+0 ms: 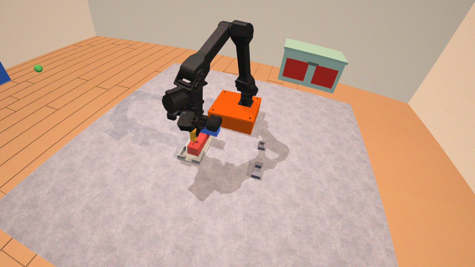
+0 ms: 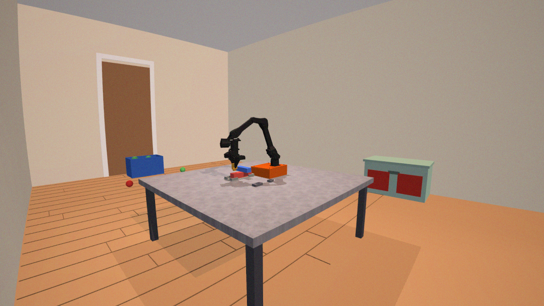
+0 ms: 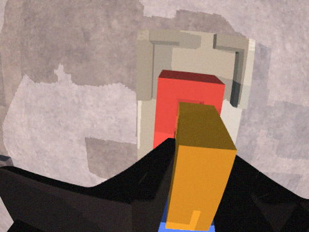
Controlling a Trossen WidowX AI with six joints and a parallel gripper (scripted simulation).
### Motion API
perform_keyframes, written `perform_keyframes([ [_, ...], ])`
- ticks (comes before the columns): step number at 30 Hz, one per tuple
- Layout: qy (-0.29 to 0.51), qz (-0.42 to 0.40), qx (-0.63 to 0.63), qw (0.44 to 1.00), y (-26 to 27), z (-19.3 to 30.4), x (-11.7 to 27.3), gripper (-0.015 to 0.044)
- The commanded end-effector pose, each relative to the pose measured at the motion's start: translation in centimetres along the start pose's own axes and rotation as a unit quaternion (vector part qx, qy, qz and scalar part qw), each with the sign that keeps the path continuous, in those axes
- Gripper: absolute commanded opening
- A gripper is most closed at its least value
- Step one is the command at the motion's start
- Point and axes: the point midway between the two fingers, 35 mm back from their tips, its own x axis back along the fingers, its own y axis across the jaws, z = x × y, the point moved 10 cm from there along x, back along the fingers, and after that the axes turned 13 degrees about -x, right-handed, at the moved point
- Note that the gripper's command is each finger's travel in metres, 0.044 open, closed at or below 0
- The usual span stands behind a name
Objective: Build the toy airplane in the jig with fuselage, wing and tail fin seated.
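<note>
My gripper (image 1: 196, 132) (image 3: 192, 148) is shut on the yellow tail fin (image 1: 193, 135) (image 2: 233, 167) (image 3: 201, 187). It holds the fin upright above the red fuselage (image 1: 193, 149) (image 2: 236, 174) (image 3: 167, 96). The fin's lower end is over the socket at the fuselage's near end and hides most of it in the wrist view. The fuselage lies in the pale jig (image 1: 196, 160) (image 3: 145, 71). The blue wing (image 1: 214, 132) (image 2: 244, 169) lies across the fuselage's far part, partly hidden by the gripper. Whether its tab is fully down cannot be seen.
The orange base block (image 1: 232, 108) (image 2: 268, 171) stands behind the jig. Two small dark grey holders (image 1: 256, 171) (image 1: 261, 145) stand on the table to the right of the jig in the top view.
</note>
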Motion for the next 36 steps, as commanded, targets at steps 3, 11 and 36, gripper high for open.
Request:
perform_keyframes([
  [3,0.004,0.0,0.002,1.0,0.0,0.1,-1.2,0.0065],
  [11,0.004,0.0,0.002,1.0,0.0,0.1,-2.4,0.0065],
  [36,0.002,0.0,0.0,1.0,0.0,0.1,-2.2,0.026],
])
